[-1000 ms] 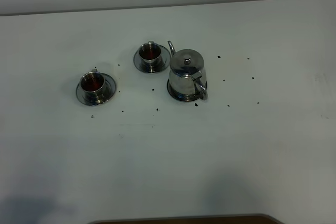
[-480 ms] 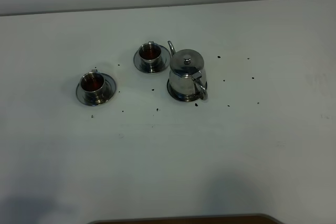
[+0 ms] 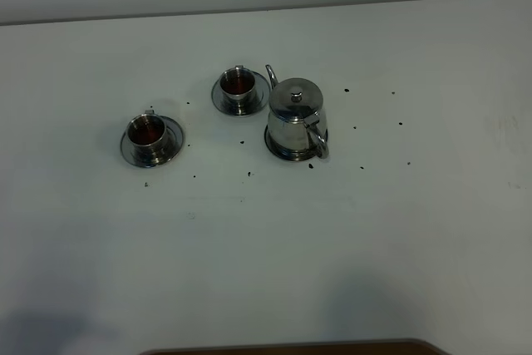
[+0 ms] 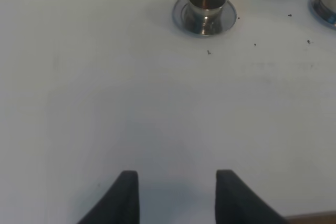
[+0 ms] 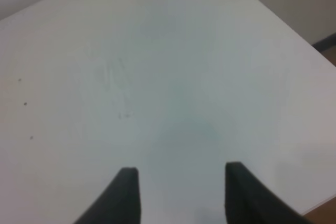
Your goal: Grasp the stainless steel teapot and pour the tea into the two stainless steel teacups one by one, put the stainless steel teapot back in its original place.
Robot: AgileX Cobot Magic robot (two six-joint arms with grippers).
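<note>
Standing on its saucer (image 3: 283, 152), teapot (image 3: 295, 115) is well apart from both spread claws.

Left end effector (image 4: 176, 195) and right end effector (image 5: 181, 192), both with jaws apart, empty.

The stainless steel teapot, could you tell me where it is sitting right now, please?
In the exterior high view the stainless steel teapot stands upright on its saucer just right of centre, beside the farther teacup, its handle facing the near edge.
</note>
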